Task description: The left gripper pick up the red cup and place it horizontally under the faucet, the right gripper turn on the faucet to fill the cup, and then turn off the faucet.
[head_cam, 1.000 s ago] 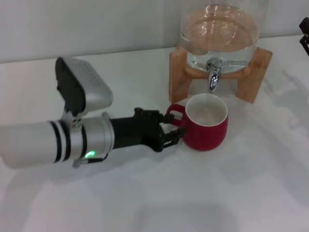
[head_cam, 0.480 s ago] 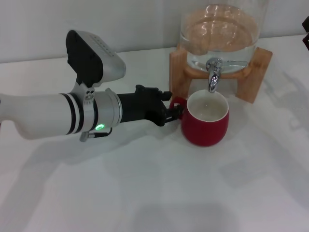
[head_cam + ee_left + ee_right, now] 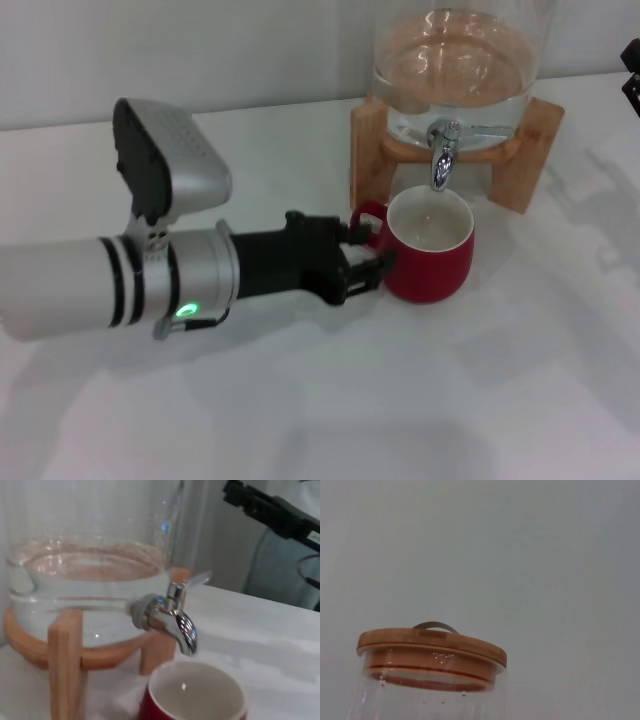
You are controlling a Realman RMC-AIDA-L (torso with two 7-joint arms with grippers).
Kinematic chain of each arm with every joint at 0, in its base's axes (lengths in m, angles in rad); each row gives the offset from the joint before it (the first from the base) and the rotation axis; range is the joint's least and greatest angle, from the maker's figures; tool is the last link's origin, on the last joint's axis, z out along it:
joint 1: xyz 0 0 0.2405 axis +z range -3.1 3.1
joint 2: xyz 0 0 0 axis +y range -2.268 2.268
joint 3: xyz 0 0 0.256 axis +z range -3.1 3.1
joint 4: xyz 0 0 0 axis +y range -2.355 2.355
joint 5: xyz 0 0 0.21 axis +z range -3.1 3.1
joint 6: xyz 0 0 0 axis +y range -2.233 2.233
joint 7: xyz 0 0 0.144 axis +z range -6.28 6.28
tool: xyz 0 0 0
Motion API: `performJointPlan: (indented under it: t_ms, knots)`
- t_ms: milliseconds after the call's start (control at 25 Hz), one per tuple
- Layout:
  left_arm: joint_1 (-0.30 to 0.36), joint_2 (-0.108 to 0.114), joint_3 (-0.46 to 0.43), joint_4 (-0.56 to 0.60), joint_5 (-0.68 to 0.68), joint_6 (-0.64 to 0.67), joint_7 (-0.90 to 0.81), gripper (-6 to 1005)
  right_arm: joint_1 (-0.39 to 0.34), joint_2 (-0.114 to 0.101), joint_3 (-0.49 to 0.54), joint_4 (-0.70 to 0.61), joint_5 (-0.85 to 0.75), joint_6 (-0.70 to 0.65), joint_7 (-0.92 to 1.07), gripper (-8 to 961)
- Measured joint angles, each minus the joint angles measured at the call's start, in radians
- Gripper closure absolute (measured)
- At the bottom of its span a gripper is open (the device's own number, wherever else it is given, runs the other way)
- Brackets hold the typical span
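My left gripper (image 3: 368, 262) reaches across the white bench (image 3: 420, 400) to the red cup (image 3: 428, 255), its jaws at the cup's handle (image 3: 364, 222) and near side; whether they pinch the handle or merely lie beside it, I cannot tell. The cup stands upright on the bench, mouth up, directly beneath the faucet (image 3: 441, 160), whose spout hangs just above the rim at the far side of the white interior. In my left wrist view the faucet (image 3: 177, 622) curves down over the cup (image 3: 192, 692), clear of it. The faucet is fitted to a glass jar (image 3: 455, 75) holding water, resting on a wooden stand (image 3: 372, 160). My right gripper (image 3: 631, 75) shows only at the edge, well apart from the jar; its jaws I cannot make out. From my right wrist I see the jar's wooden lid (image 3: 431, 652).
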Motion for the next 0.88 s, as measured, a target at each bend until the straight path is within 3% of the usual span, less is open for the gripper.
performJointPlan:
  t_ms: [200, 640, 880]
  knots:
    - [0.028, 0.000, -0.059, 0.004, 0.037, -0.086, -0.003, 531, 0.000, 0.000, 0.000, 0.000, 0.001, -0.004, 0.000, 354]
    - [-0.004, -0.003, -0.091, 0.038, 0.072, -0.068, -0.009, 531, -0.004, -0.002, 0.005, 0.004, 0.005, -0.005, -0.004, 354]
    - [0.090, -0.007, -0.143, -0.031, 0.036, -0.117, 0.069, 530, -0.008, -0.004, 0.015, 0.001, 0.009, -0.005, -0.012, 354]
